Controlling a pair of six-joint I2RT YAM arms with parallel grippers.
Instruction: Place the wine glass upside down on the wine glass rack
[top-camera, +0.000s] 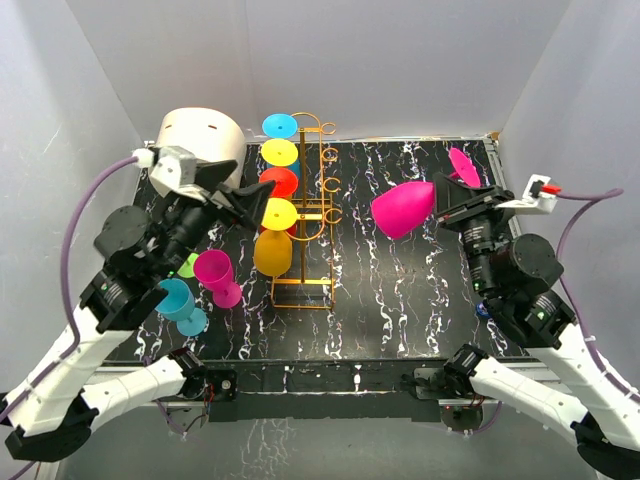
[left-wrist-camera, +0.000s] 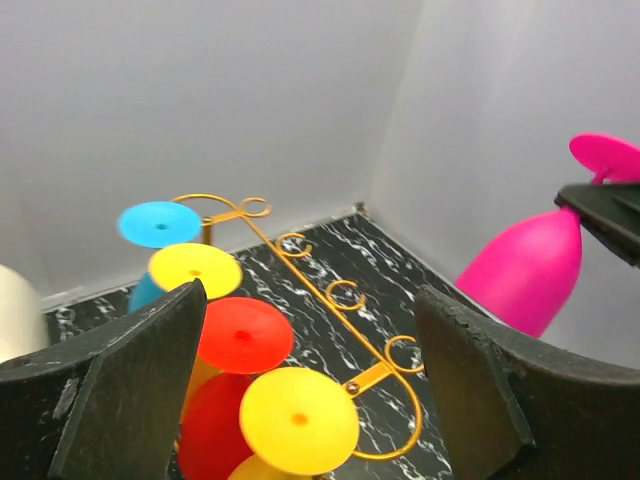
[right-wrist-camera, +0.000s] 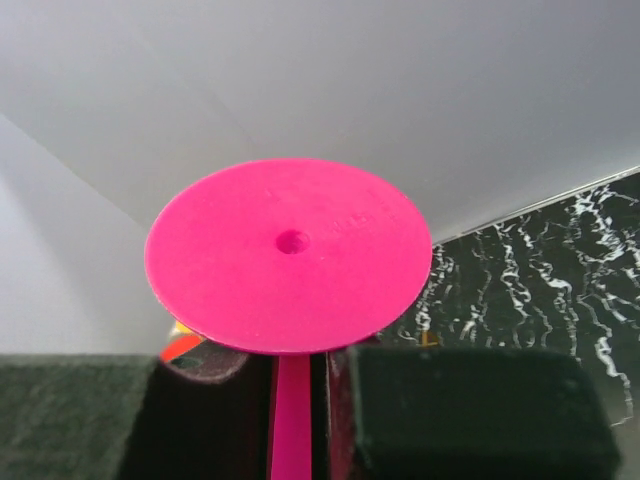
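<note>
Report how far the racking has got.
Done: four glasses hang upside down on the rack. In hand: the right claw grips a pink glass by its stem, right of the rack; left claw open. Left: hang it; another pink and a teal glass stand on the table.

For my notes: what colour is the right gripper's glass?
Magenta glass, clearest in the right wrist view.
</note>
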